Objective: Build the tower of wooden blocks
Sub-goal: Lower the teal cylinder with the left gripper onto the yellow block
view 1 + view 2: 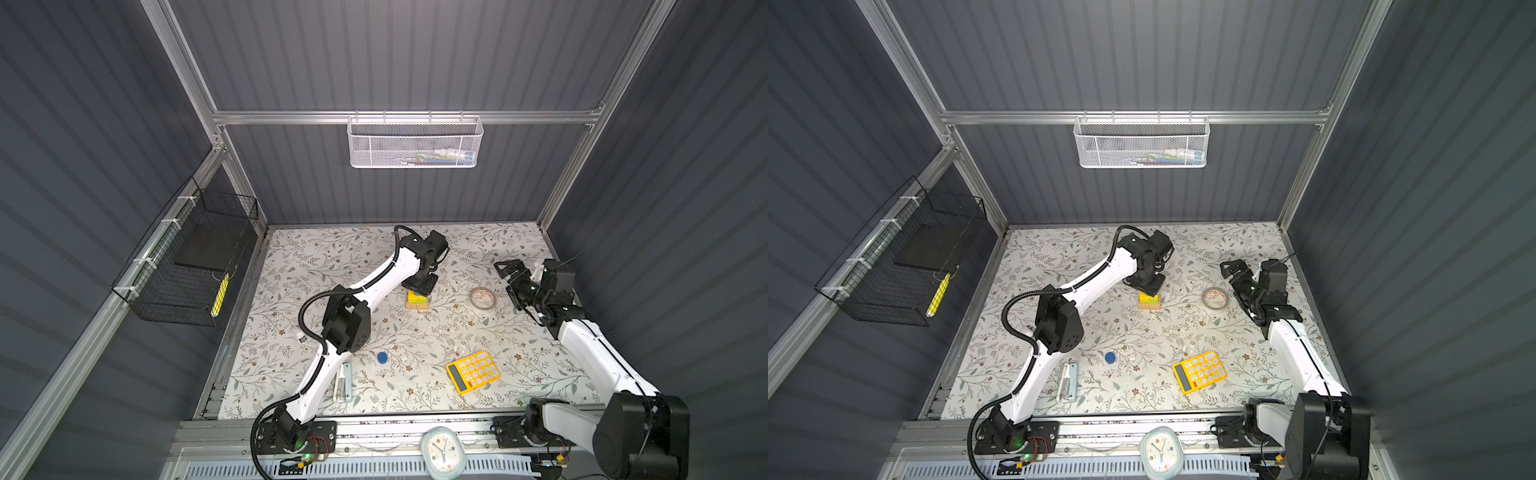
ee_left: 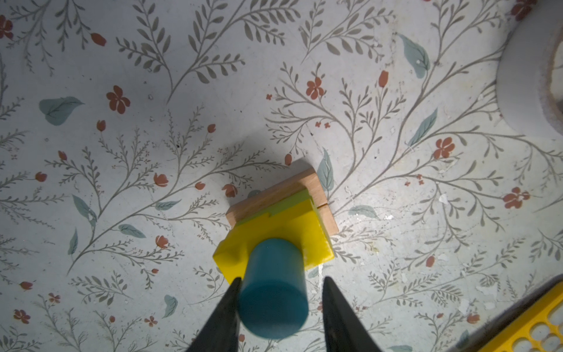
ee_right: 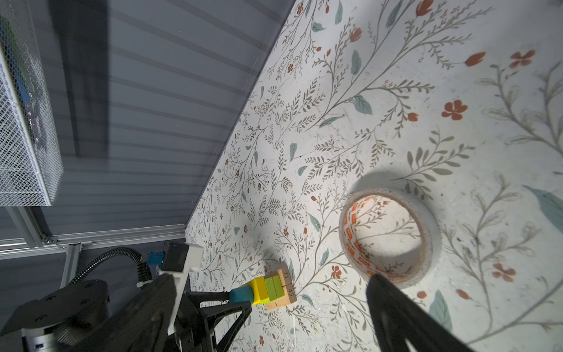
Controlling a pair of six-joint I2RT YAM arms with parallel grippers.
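Observation:
The wood block tower [image 1: 417, 300] stands mid-table: two tan wooden bars [image 2: 274, 195] at the base, lime-green blocks [image 3: 274, 286], then yellow blocks [image 2: 307, 231], and a blue cylinder [image 2: 274, 286] upright on top. My left gripper [image 2: 281, 279] hangs straight over it, open, its jaws on either side of the cylinder. One finger [image 2: 231, 304] touches the cylinder and a gap shows at the other. A second blue cylinder [image 1: 382, 357] lies alone on the table nearer the front. My right gripper [image 1: 508, 269] is open and empty, off to the right beyond the tape roll.
A clear tape roll [image 1: 482, 298] lies right of the tower, and a yellow calculator [image 1: 473, 371] lies front right. A white and pale blue tool [image 1: 344, 382] lies by the left arm. A clock [image 1: 442, 451] sits on the front rail. Wire baskets hang on the walls.

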